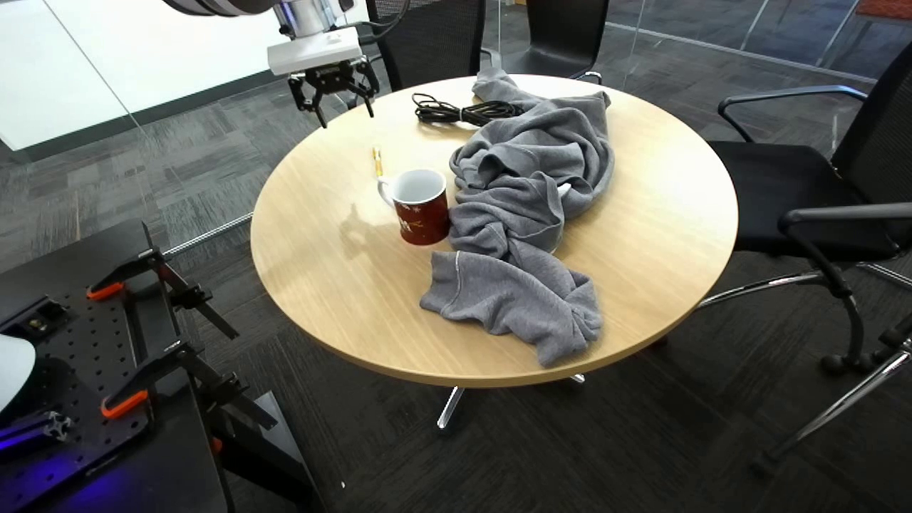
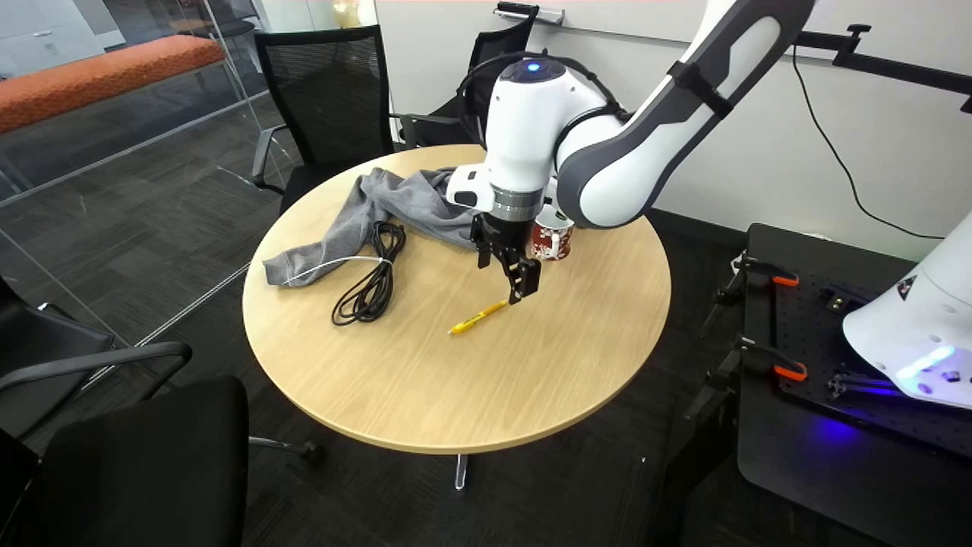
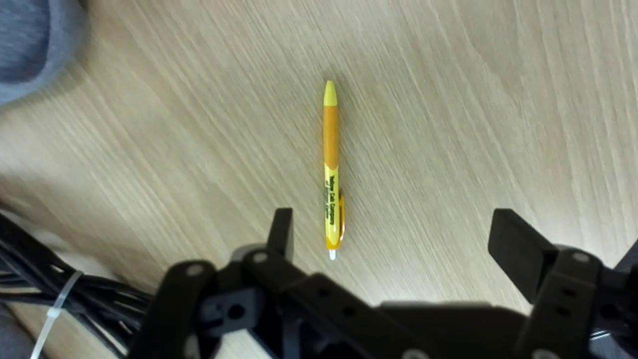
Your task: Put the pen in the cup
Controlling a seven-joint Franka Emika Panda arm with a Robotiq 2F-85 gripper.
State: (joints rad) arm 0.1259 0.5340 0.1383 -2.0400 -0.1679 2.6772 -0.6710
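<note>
My gripper [image 1: 348, 120] hangs wide over the table [image 1: 662, 185], the pen [image 1: 377, 162] lying flat.
Left to right in an exterior view, I have the gripper at upper left, the yellow pen left of centre, the dark red cup [image 1: 426, 222] upright near the middle with its handle toward the left, a black cable [image 1: 491, 111] at top centre, and the grey cloth [image 1: 524, 214] just beside the cup; whether they touch I can't tell. A black chair [image 1: 769, 192] sits at the right edge. In my wrist view one finger [image 3: 282, 232] stands low and left of centre, the pen runs up the middle, tip toward the top, and the other finger [image 3: 519, 249] is at lower right, well apart.
</note>
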